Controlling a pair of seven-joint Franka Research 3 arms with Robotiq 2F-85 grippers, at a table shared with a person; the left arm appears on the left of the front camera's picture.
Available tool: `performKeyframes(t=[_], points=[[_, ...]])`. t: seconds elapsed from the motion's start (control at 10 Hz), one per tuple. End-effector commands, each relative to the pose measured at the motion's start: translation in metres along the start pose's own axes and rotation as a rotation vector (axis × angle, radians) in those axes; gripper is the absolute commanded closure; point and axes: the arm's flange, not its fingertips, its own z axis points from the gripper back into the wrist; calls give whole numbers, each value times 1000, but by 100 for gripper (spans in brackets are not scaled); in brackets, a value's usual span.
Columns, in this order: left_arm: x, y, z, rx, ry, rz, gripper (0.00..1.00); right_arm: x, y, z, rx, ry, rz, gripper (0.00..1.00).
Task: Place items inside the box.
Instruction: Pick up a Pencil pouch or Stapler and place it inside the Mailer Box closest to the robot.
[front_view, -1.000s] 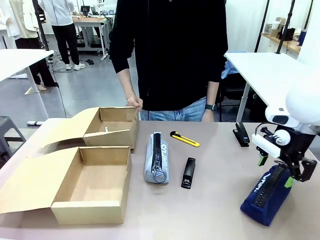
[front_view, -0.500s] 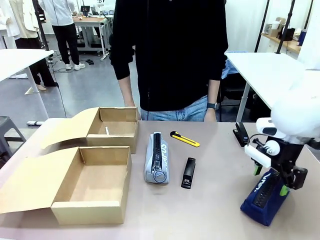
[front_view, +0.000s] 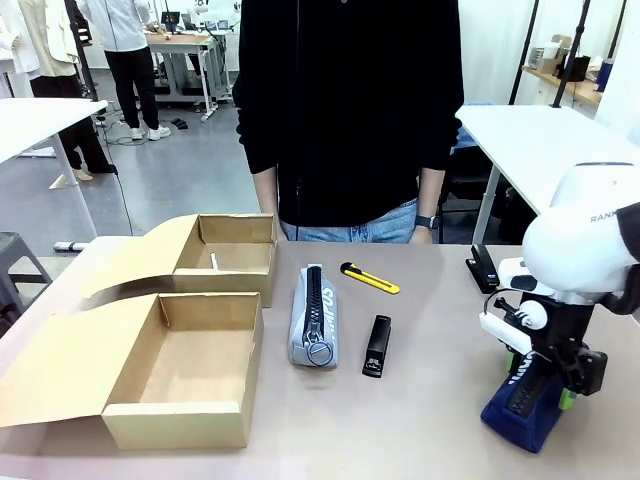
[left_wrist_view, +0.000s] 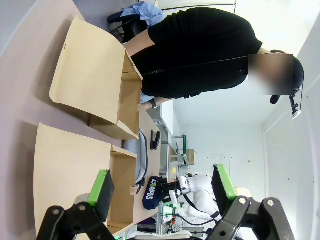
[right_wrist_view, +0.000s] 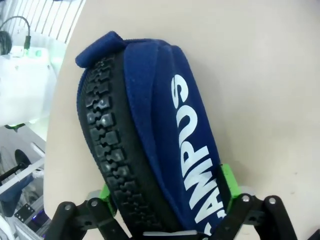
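Green-padded, gripping the navy blue zip pouch (right_wrist_view: 165, 135) on the table (front_view: 420, 430) at the frame's lower right, pressing fingers (right_wrist_view: 227, 184) of the right gripper (front_view: 538, 380) on both flanks across its long axis, zip upward, with the box (front_view: 180, 425) far left and the left gripper (left_wrist_view: 162, 192) gaping empty.

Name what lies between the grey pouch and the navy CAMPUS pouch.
Front view: a small black stapler beside the grey pouch, then bare table up to the navy pouch.
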Motion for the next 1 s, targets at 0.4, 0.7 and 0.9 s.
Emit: performKeyframes(t=[0.4,0.7,0.9], points=[[0,0,0,-30,-10,-23,0,10,66,-33,67,-44,-87,100],[0,0,0,-30,-10,-23,0,10,69,-26,63,-60,-125,100],[0,0,0,-30,-10,-23,0,7,69,-18,54,-70,-271,100]])
